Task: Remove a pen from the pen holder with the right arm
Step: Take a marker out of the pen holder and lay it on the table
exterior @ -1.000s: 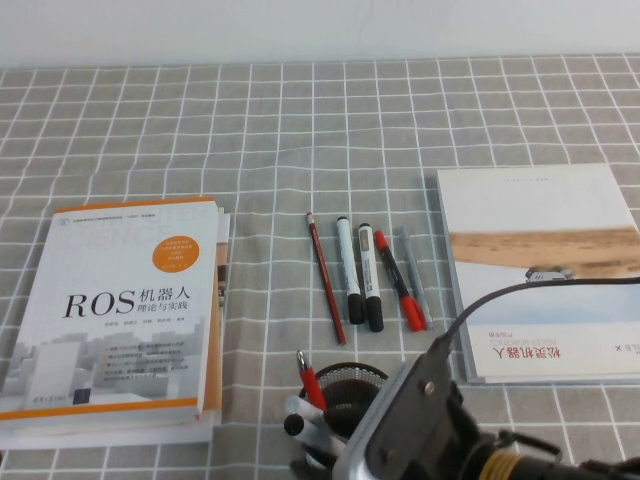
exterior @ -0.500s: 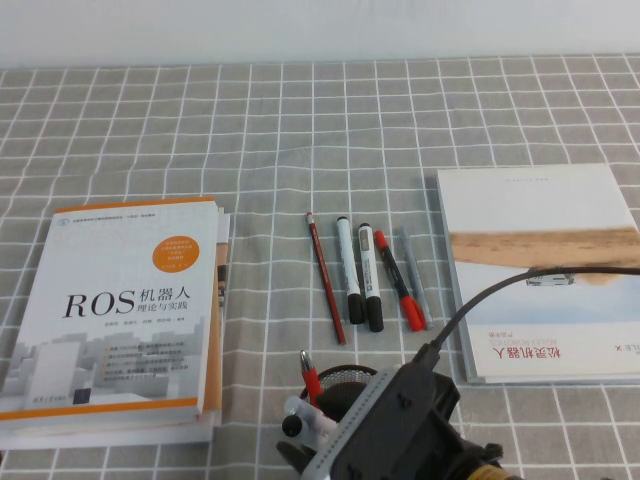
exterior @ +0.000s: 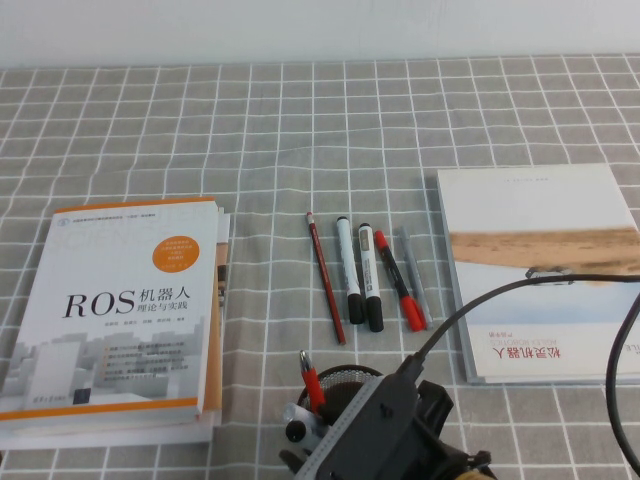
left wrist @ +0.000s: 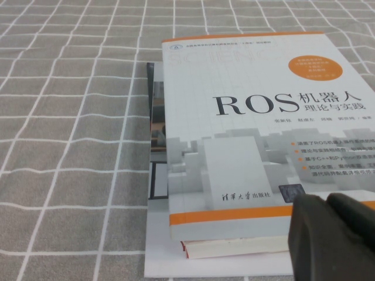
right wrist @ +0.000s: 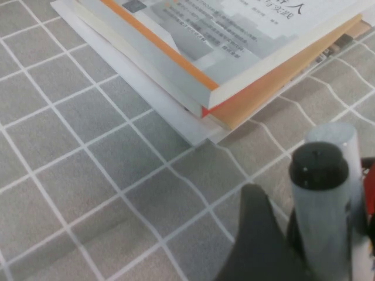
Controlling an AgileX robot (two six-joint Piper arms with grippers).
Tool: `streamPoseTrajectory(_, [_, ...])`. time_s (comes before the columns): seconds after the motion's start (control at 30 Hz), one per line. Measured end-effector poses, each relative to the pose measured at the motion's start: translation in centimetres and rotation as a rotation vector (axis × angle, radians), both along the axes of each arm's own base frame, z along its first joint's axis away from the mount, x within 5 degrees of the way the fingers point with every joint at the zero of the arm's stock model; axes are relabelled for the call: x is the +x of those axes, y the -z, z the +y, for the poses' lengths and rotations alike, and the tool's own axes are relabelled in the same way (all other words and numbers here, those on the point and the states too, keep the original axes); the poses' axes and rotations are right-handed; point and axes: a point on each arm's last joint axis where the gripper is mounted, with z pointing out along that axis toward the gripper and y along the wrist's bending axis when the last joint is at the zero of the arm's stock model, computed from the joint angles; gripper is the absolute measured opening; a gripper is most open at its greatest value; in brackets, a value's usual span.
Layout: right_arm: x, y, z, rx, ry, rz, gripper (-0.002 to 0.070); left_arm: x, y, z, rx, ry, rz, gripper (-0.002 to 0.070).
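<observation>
From the high view we see the pen holder (exterior: 342, 376) near the front edge of the desk (exterior: 300, 120), between the ROS book (exterior: 120, 310) and the white book (exterior: 540, 270). It is half hidden under the right arm, and a red pen (exterior: 312, 382) pokes out of it. Only the right wrist view shows the right end effector (right wrist: 304, 240) released, one finger (right wrist: 252, 234) just beside a black-capped marker (right wrist: 328, 187). The left wrist view alone shows the left end effector (left wrist: 328, 234), clenched on nothing, over the ROS book's corner.
</observation>
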Motion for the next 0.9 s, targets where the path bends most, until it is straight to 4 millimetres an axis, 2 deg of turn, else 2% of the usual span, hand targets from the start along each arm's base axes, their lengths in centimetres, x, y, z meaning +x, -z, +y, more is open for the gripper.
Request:
streamPoseTrajectory(0.17, [0.13,0.13,0.04,-0.001,0.011,-0.009,0.0329,0.00,0.00,0.00,0.000,0.000,0.000,-0.0003])
streamPoseTrajectory(0.9, [0.25,-0.03,0.04,-0.012,0.003,-0.053,0.0125,0.00,0.00,0.00,0.000,0.000,0.000,-0.0003])
